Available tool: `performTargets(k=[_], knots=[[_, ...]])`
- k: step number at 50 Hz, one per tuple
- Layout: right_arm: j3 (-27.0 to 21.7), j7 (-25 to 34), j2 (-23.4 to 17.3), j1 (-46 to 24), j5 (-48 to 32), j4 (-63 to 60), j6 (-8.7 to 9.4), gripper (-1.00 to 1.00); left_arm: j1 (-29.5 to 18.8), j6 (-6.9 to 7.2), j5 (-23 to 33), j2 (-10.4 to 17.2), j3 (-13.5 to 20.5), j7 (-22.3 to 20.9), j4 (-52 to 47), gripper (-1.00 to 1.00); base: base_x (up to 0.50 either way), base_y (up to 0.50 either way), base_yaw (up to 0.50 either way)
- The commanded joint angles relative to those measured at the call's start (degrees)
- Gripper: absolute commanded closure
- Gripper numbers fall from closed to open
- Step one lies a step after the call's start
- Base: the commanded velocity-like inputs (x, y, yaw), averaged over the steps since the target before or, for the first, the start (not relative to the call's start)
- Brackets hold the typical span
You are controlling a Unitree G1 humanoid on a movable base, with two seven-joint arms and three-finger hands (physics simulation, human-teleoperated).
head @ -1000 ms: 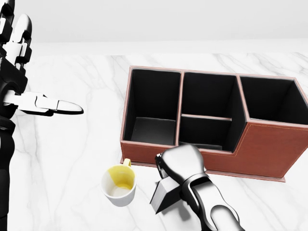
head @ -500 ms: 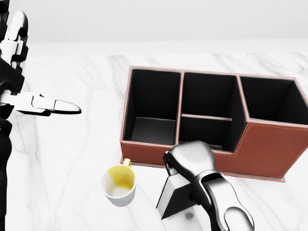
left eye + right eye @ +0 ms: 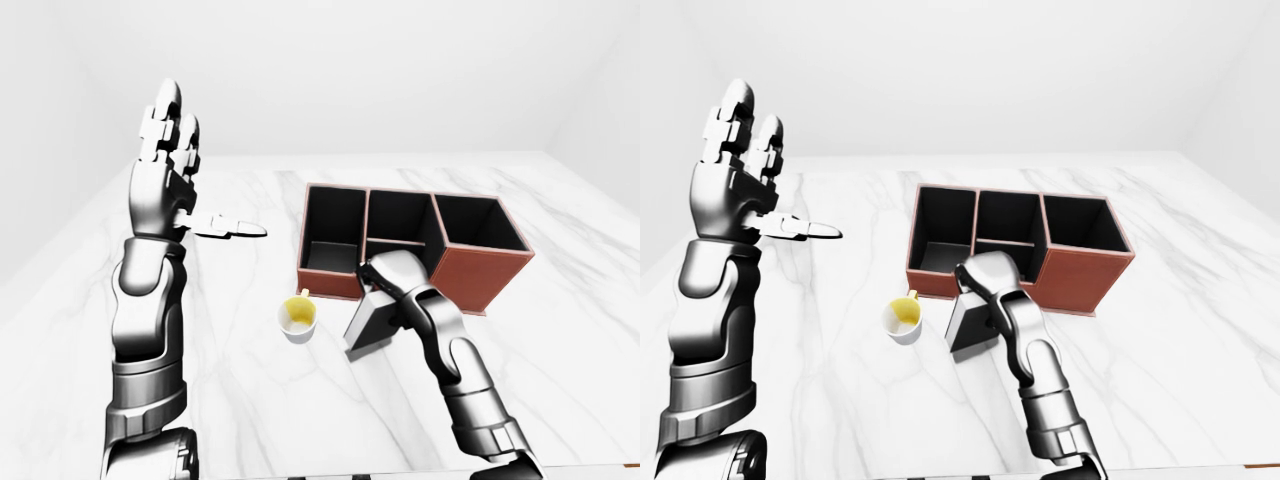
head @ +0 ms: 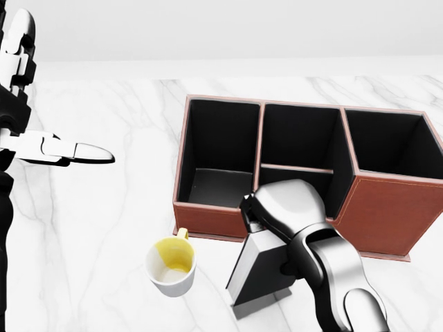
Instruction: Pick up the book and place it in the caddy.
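Marble counter (image 4: 104, 228): mug (image 4: 171, 266) beside held book (image 4: 259, 273), below caddy (image 4: 387, 207).

White marble table (image 4: 104, 221) with grey veins, carrying two things. Toward the right of the head view, a brown caddy (image 4: 387, 214) with black compartments; just beside its lower left corner, a white cup (image 4: 171, 268) with yellow inside, lying apart from it. Near the cup, to its right, a grey book (image 4: 257, 271) held tilted above the table in the right hand.

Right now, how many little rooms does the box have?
4. The caddy has one at head view's left, two small middle ones, top and bottom, one at right.
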Motion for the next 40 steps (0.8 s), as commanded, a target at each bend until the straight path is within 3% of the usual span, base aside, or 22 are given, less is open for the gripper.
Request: performTargets(k=[1, 6, 20, 31, 40], knots=[[-1.81, 4.39, -0.28, -2.04, 2.97, -6.1, 0.0, 1.0, 0.36, 0.0, -0.35, 0.08, 0.23, 0.04, -0.78, -1.0, 0.0, 0.0, 0.0], [-2.68, 7.4, -0.47, -4.51, 4.54, -8.37, 0.0, 1.0, 0.54, 0.0, -0.56, 0.1, 0.36, 0.11, -1.15, -1.0, 0.0, 0.0, 0.0], [-4.13, 9.11, -1.22, -11.19, 4.55, -8.36, 0.0, 1.0, 0.69, 0.0, -0.95, 0.3, 0.54, 0.2, -2.39, -1.0, 0.0, 0.0, 0.0], [-5.4, 9.64, -3.85, -17.06, 5.91, -2.62, 0.0, 1.0, 0.69, 0.0, -1.39, 0.56, 0.95, 0.17, -2.91, -1.0, 0.0, 0.0, 0.0], [-6.01, 7.97, -6.09, -25.75, 6.65, 7.14, 3.3, 1.0, 0.8, 0.0, -1.82, 0.53, 0.92, 0.25, -2.72, -1.0, 0.0, 0.0, 0.0]])
